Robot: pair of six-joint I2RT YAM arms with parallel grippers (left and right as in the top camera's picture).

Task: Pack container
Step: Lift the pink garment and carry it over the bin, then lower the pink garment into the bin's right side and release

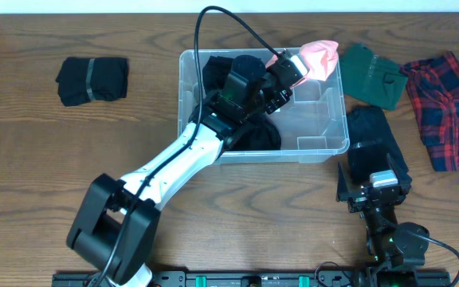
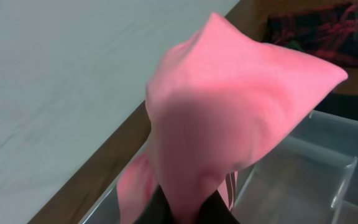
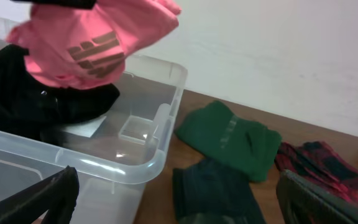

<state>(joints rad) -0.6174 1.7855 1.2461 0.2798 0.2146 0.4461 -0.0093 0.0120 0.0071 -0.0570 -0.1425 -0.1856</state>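
Overhead: the left arm stretches diagonally over the container point(image 1: 325, 148), which sits mid-counter point(image 1: 38, 159). The left end effector point(image 1: 289, 68) grips a pink garment point(image 1: 319, 57) above its far right corner.

Left wrist: the pink garment fills the view.

Right wrist: the right end effector point(image 1: 373, 195) gapes wide beside the container, with a green garment point(image 3: 229, 140) ahead.

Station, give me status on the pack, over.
Left gripper shut on pink garment, over container far-right corner. Right gripper open, over dark garment outside. Black clothes inside; right half bare, nothing blocking.
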